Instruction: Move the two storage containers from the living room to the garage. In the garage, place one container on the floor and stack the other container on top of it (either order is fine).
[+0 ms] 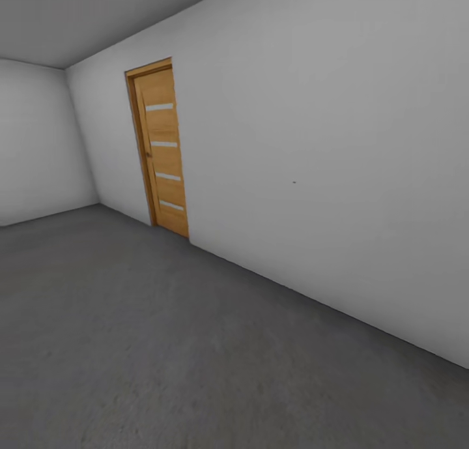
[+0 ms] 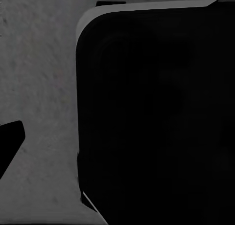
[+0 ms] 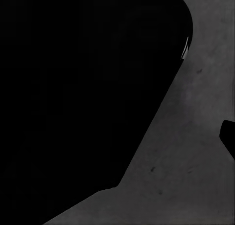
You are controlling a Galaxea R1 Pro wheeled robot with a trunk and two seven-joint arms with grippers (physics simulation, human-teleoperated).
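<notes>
Beside each wrist camera, a black fingertip cuts into the frame's edge and a large black rounded body blocks much of the picture, so I cannot tell how either gripper's jaws stand. Beneath lies matte, mottled dark grey concrete floor. Far left, a wooden door with pale horizontal slits sits in the plain pale grey wall of the garage.

Dark grey, mottled concrete floor, running out to pale walls at twelve and two o'clock. Wooden door standing at its edge toward eleven o'clock. Same grey concrete beneath both wrist cameras.
</notes>
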